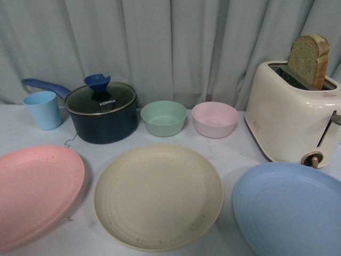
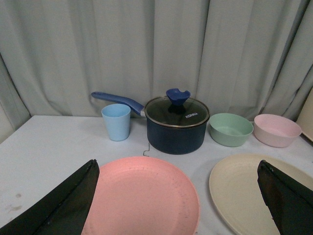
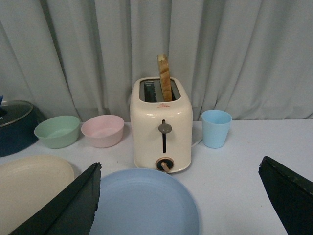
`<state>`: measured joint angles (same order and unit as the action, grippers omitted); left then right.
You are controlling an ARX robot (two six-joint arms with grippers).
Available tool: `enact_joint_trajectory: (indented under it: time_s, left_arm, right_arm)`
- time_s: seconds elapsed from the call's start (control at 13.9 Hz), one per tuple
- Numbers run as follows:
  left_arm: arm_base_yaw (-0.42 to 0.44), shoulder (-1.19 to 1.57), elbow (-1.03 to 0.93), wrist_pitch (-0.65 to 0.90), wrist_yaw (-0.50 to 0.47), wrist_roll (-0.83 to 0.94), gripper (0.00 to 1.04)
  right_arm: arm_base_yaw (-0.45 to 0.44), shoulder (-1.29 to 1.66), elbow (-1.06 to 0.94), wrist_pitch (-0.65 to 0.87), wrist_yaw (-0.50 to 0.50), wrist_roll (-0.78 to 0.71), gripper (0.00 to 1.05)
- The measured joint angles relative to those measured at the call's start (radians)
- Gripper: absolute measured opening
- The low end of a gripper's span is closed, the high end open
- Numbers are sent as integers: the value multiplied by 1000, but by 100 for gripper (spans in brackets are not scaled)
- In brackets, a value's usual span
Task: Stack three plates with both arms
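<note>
Plates lie in a row across the near side of the table (image 1: 237, 152) in the front view, three in count and none stacked: pink plate (image 1: 37, 192) on the left, cream plate (image 1: 158, 196) in the middle, light blue plate (image 1: 290, 210) on the right. Each is parted from its neighbour by a bare strip of tabletop. The pink one runs off the frame's left edge and the blue one off its right and lower edges. The blue plate's far rim sits just beside the toaster (image 1: 290, 120), which holds one bread slice (image 1: 309, 58). Behind, along the curtain (image 1: 176, 48), stand one blue cup (image 1: 42, 109), one saucepan (image 1: 104, 120) with its lid on, and two bowls, green bowl (image 1: 163, 118) and pink bowl (image 1: 214, 119). Only a narrow band of table separates them from the plates. In the left wrist view the left gripper (image 2: 177, 166) has its two fingers spread wide, framing the pink plate and part of the cream one, and open tabletop reaches to the table's left edge. In the right wrist view the right gripper (image 3: 181, 166) is likewise splayed wide, framing the light blue plate. A second blue cup (image 3: 216, 128) stands near the toaster, with bare table around it.
</note>
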<state>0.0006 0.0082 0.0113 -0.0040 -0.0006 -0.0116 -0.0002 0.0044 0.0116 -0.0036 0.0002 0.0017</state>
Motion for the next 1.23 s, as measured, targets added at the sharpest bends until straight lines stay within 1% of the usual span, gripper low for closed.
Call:
enact_joint_trajectory:
  time_s: [1.23]
  left_arm:
    - [0,0,0,0,0,0,98]
  right_arm:
    - [0,0,0,0,0,0,98]
